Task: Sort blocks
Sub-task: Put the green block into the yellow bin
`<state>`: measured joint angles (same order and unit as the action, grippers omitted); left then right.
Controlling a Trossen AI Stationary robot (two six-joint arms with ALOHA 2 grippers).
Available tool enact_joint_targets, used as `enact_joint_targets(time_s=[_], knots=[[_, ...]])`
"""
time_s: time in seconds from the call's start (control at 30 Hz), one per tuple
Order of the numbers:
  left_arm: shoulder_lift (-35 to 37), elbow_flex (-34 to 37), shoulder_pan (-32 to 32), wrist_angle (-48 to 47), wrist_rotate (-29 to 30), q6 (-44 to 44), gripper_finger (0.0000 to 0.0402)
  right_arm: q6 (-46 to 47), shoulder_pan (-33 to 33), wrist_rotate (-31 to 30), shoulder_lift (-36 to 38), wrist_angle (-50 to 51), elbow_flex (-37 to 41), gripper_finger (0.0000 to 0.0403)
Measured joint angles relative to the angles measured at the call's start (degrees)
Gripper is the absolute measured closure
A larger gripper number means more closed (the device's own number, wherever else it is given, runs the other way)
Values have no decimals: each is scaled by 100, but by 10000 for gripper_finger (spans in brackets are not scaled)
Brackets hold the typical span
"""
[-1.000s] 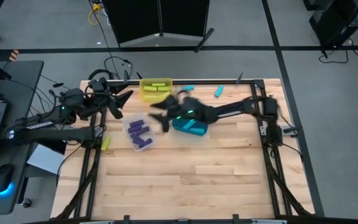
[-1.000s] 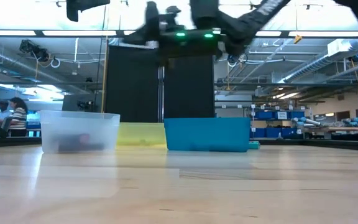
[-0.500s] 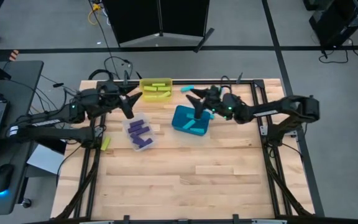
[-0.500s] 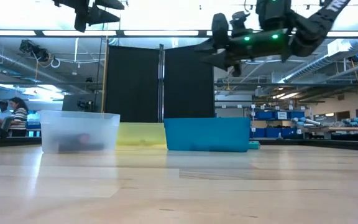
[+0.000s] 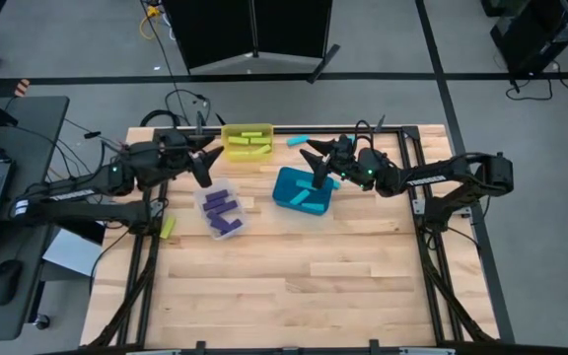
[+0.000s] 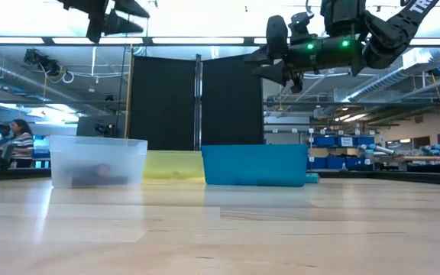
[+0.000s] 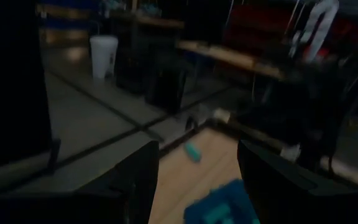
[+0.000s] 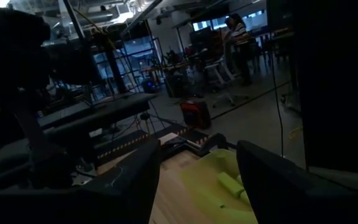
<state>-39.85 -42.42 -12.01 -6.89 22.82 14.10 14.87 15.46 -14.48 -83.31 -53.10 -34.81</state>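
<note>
Since a second ago the right hand (image 5: 316, 163) has swung from over the middle of the desk (image 5: 294, 286) toward the upper right, while the left hand (image 5: 201, 161) has shifted a little right.

Both hands hang high above the desk with their fingers spread and nothing between them: the right one over the far edge of the teal bin (image 5: 302, 189), the left one between the yellow bin (image 5: 248, 143) and the clear bin (image 5: 221, 211). Purple blocks (image 5: 221, 210) lie in the clear bin, yellow-green blocks (image 5: 249, 141) in the yellow bin, cyan blocks (image 5: 304, 198) in the teal bin. Two loose cyan blocks lie on the desk near its upper edge, and a yellow-green block (image 5: 169, 227) sits at the left edge. In the low view a person (image 6: 21, 141) sits at far left in the room beyond.
</note>
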Motion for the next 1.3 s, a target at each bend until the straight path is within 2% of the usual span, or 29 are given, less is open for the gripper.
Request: enact_joint_targets(time_s=[0.1,0.23,0.47,0.57,0.7,0.8,1.03,1.3], knots=[[75,-24,2,-894,-7,460,174,-4,0,0,2,0,0,181],[82,-274,8,-2774,3,1464,174,-10,0,0,0,1,-1,181],[-85,-928,403,-5276,-193,2888,179,-143,0,0,2,4,-2,182],[-408,-1273,457,-6621,-548,3493,188,-157,0,1,1,4,-2,182],[-1017,-1440,459,-7732,-1328,4035,197,-225,23,29,2,4,-2,183],[-1558,-1397,459,-8085,-1672,4061,199,-265,28,44,0,4,-2,183],[-2840,-1092,461,-8316,-1815,3659,199,-266,-40,189,1,4,-2,185],[-3277,-365,455,-8213,-2416,3040,199,-265,-364,366,0,4,-3,186]])
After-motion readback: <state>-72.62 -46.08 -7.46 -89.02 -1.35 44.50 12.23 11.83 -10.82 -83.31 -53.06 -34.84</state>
